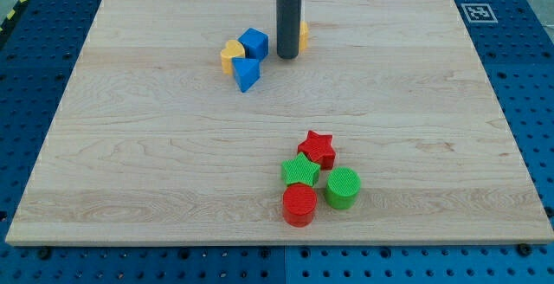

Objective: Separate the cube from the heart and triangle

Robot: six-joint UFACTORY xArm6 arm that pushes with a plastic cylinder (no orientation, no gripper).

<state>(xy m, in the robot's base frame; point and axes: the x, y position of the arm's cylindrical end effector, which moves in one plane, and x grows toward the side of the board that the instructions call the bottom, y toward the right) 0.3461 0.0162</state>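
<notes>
A blue cube point(254, 41) sits near the view's top centre on the wooden board point(130, 145). A yellow heart point(231, 56) touches it on its left. A blue triangle point(246, 74) lies just below both, touching them. My tip point(287, 56) stands just to the right of the cube, a small gap apart. A yellow block point(303, 34) is mostly hidden behind the rod; its shape cannot be made out.
A cluster lies at the view's bottom centre: a red star point(318, 148), a green star point(300, 171), a green cylinder point(343, 188) and a red cylinder point(299, 204). A fiducial marker point(478, 12) sits at the board's top right corner.
</notes>
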